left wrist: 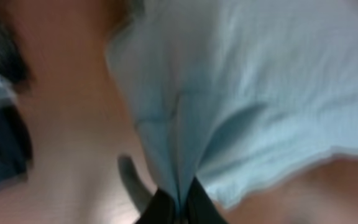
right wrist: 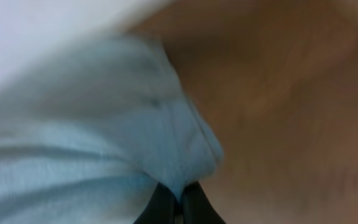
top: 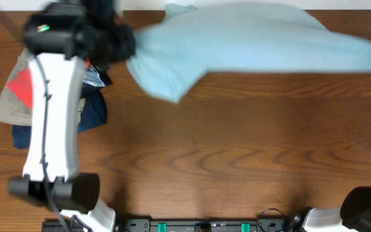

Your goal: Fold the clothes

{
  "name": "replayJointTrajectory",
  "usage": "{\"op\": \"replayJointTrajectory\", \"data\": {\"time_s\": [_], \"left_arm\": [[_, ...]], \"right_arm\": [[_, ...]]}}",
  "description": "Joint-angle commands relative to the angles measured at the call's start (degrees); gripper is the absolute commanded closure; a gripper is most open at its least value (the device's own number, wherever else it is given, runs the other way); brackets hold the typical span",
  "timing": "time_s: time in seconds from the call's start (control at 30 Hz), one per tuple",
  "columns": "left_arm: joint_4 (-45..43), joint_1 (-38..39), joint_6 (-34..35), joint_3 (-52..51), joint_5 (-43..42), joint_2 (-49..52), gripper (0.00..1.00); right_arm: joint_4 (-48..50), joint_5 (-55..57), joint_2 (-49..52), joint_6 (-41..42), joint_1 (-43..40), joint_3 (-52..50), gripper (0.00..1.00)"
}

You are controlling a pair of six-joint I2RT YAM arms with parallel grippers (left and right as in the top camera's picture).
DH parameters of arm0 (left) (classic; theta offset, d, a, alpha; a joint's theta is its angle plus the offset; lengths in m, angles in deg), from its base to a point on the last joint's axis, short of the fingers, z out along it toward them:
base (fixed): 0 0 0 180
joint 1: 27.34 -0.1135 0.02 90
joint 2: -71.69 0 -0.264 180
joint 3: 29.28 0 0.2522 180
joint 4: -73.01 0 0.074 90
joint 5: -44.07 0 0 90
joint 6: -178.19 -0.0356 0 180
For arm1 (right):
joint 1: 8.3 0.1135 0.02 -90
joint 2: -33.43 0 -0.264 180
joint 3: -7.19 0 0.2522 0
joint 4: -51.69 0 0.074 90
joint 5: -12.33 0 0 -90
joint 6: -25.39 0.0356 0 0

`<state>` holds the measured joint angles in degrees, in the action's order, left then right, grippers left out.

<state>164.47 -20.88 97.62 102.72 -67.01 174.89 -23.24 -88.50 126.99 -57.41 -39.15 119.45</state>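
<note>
the shirt (top: 256,42) was stretched out to the right of the folded pile (top: 11,106), with its long axis running straight away from the pile. the left gripper (left wrist: 176,208), beside the pile, was closed tight on the near end of the cloth. the right gripper (right wrist: 178,208) was closed on the far end, and no container was in view.

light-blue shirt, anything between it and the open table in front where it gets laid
Nothing visible does. The left gripper and right gripper each pinch the light-blue shirt; the table in front shows only wood. The folded pile lies aside under the left arm.
</note>
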Motion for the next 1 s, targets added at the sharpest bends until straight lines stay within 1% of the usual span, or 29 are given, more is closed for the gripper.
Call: {"op": "replayJointTrajectory", "data": {"time_s": [0.0, 0.13, 0.27, 0.37, 0.47, 0.67, 0.8, 0.9, 0.97], "left_arm": [[4.0, 2.2, -6.0, -6.6, -0.3, 1.6, 0.94], [4.7, 3.3, -6.4, -19.4, -0.3, 1.9, 0.94], [4.3, 3.3, -6.2, -30.0, -0.3, 1.8, 0.94], [3.9, 3.3, -6.2, -36.6, -0.3, 1.6, 0.94], [3.2, 3.3, -6.2, -41.6, -0.3, 0.3, 0.94], [2.7, 3.2, -6.2, -49.0, 0.0, -7.6, 0.94], [1.6, 3.1, -4.2, -49.5, 4.1, -13.5, 0.94], [-3.2, 2.1, -1.9, -49.5, 7.8, -17.1, 0.94], [-8.0, 0.7, 0.3, -49.5, 8.5, -18.1, 0.94]], "right_arm": [[-0.6, 3.6, -0.3, -2.1, -0.3, -8.0, 0.99], [-0.8, 3.6, -0.3, -1.8, -0.3, -19.2, 0.99], [-1.8, 5.8, -0.3, 0.1, -0.3, -27.4, 0.99], [-3.4, 11.9, -0.3, 3.7, -0.4, -31.3, 0.99], [-6.5, 15.7, -0.3, 7.5, -1.1, -32.4, 0.99], [-10.1, 17.0, -1.9, 7.6, -3.2, -32.4, 0.99], [-9.9, 16.0, -3.5, 7.5, -3.3, -32.4, 0.99], [-7.7, 13.3, -3.7, 6.9, -3.2, -32.4, 0.99], [-5.4, 10.9, -3.7, 6.9, -3.1, -32.4, 0.99]]}}
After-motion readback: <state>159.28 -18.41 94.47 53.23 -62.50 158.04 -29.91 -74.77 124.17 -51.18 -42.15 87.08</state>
